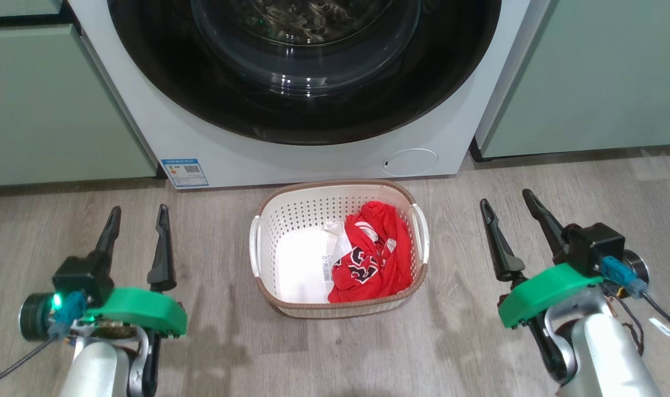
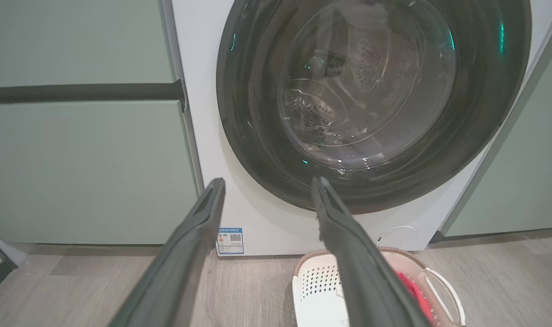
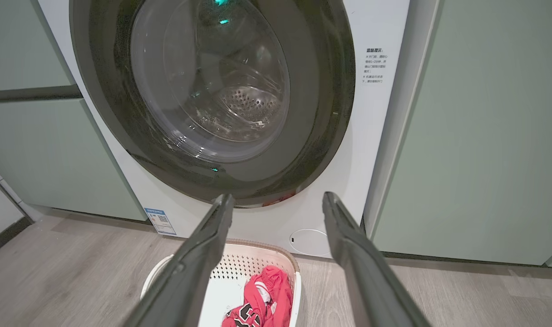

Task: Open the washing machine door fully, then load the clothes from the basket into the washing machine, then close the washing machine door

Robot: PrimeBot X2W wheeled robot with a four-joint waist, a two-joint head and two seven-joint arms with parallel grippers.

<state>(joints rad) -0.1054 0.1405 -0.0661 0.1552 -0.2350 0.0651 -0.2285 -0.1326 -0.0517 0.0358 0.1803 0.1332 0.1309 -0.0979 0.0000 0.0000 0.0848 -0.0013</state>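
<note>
Left pincer and right pincer are hovering released either side of the basket, which is holding the clothes.

Home laundry corner, white washing machine sitting between pale green cabinets, basket of clothes standing on wood-look floor.

Red clothes with navy-white print, cream perforated basket brown-rimmed, white washing machine
</note>
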